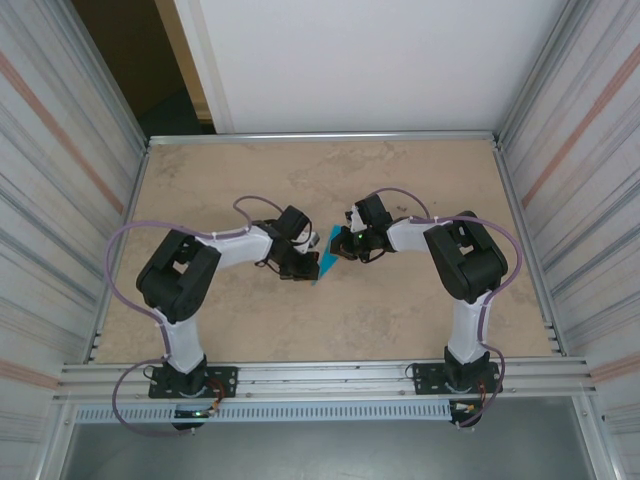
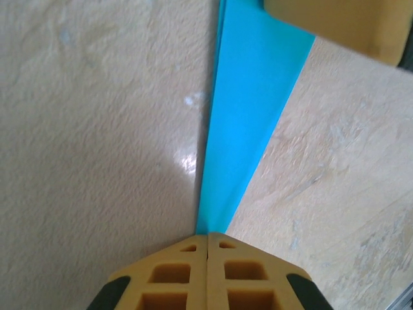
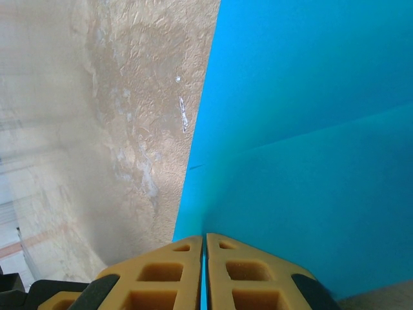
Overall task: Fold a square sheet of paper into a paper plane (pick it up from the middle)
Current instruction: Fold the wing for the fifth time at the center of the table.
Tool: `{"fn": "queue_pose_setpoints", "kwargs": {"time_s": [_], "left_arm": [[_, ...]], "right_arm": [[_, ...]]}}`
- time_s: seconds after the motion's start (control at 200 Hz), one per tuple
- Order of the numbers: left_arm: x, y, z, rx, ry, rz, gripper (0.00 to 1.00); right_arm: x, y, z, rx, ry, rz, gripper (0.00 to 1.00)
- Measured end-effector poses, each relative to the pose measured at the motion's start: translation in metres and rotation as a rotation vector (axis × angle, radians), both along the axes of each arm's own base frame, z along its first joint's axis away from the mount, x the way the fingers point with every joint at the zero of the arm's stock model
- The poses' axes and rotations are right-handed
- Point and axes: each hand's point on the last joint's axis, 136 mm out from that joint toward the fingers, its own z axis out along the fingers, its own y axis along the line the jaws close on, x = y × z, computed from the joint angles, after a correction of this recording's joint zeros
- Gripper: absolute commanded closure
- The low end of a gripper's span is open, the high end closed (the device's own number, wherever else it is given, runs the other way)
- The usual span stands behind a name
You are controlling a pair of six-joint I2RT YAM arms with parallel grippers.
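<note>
The square sheet of paper (image 1: 327, 262), teal-blue, is folded into a narrow pointed shape like a paper plane and lies between my two grippers on the middle of the table. My left gripper (image 1: 310, 252) (image 2: 208, 235) is shut and presses on its pointed end, and the paper (image 2: 248, 116) widens away from the tips. My right gripper (image 1: 345, 245) (image 3: 205, 236) is slightly open at the wider end, where the paper (image 3: 310, 161) shows layered flaps and a crease line. A yellow finger of the right gripper (image 2: 335, 22) sits at the top of the left wrist view.
The beige table (image 1: 400, 330) spreads around the paper. Corrugated metal walls (image 1: 60, 200) close the left and right sides, a white panel (image 1: 350, 60) stands at the back, and a metal rail (image 1: 320, 378) runs along the near edge by the arm bases.
</note>
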Motion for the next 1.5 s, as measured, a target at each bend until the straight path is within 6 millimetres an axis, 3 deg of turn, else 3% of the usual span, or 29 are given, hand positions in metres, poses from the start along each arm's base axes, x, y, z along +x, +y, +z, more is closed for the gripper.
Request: {"fn": "queue_pose_setpoints", "kwargs": {"time_s": [0.561,0.697,0.862,1.112,1.238,1.498], "left_arm": [[-0.030,0.024,0.007,0.075,0.062,0.000,0.99],[-0.013,0.018,0.026,0.028,0.008,0.022,0.99],[0.011,-0.005,0.039,-0.067,-0.034,0.041,0.99],[0.034,-0.027,0.017,-0.096,-0.010,0.057,1.00],[0.033,-0.026,0.006,-0.080,0.017,0.063,1.00],[0.033,-0.023,0.001,-0.059,0.009,0.068,1.00]], "right_arm": [[0.000,0.000,0.000,0.000,0.001,-0.001,0.90],[0.000,0.000,0.000,0.001,0.003,-0.002,0.90],[0.000,0.000,0.000,0.002,0.006,-0.005,0.90],[0.000,0.002,0.001,0.004,0.003,-0.001,0.90],[0.000,0.003,0.001,0.004,0.003,-0.001,0.90],[0.001,0.001,0.004,-0.005,0.001,-0.003,0.88]]}}
